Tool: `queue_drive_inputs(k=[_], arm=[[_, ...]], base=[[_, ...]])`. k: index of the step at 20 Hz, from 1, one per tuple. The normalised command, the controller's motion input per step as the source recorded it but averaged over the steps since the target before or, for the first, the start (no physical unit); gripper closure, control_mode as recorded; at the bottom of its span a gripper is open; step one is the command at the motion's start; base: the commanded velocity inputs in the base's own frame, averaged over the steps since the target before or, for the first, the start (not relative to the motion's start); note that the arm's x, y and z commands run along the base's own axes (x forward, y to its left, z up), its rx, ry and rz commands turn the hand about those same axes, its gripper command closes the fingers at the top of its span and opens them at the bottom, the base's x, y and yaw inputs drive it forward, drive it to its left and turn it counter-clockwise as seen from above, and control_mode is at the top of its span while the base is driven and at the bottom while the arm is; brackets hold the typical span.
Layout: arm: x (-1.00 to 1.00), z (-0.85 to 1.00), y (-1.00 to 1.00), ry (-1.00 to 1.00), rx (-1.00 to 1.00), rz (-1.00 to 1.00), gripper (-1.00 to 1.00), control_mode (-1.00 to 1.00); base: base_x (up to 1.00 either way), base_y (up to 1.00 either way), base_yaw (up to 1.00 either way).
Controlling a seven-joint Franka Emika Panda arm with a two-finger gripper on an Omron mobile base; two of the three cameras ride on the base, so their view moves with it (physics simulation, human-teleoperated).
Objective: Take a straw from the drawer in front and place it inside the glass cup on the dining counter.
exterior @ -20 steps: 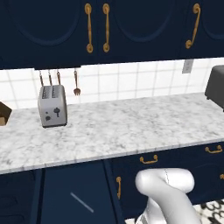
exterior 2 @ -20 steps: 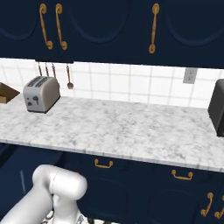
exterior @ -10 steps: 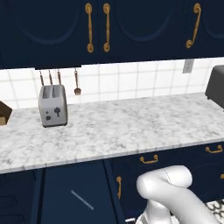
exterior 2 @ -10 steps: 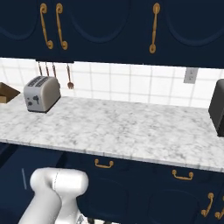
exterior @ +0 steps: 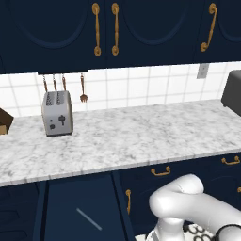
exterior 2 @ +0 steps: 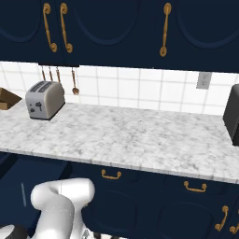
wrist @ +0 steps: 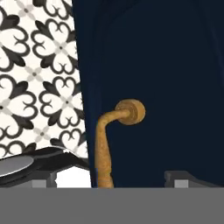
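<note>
The drawer (exterior: 61, 202) stands pulled out under the worktop at lower left, and its navy inside shows. On its floor lies the straw (exterior: 89, 219), a thin pale stick, which appears as a short pale line (exterior 2: 22, 193) in the left base view. My gripper (wrist: 109, 180) is open down in front of the cabinets. Its fingertips (wrist: 43, 179) stand wide on either side of a curved brass pull (wrist: 105, 144) on a navy front, gripping nothing. The glass cup and the dining counter are out of view.
A marble worktop (exterior: 141, 136) backed by white tiles carries a toaster (exterior: 57, 113) at left and a black appliance (exterior: 233, 92) at right. Closed navy drawers with brass pulls (exterior: 161, 171) sit below it. Patterned floor tile (wrist: 39, 65) lies beside the front.
The arm's white elbow has risen slightly in the left base view. The drawer, the straw and everything on the worktop stay where they were.
</note>
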Motion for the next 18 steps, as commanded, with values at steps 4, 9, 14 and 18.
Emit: queue_drive_inputs(k=[4,9,14,18], arm=[[0.96,0.88,-0.29,-0.25,0.17,-0.18,-1.00,-1.00],[0.68,1.00,-0.03,-0.26,0.16,-0.28,-1.00,-1.00],[0.38,1.00,0.00,-0.19,0.18,-0.27,-1.00,-1.00],[0.02,1.00,0.00,0.14,0.26,-0.15,-1.00,-1.00]], base=[[0.00,0.00,0.00],[0.00,0.00,0.00],[0.00,0.00,0.00],[0.00,0.00,0.00]])
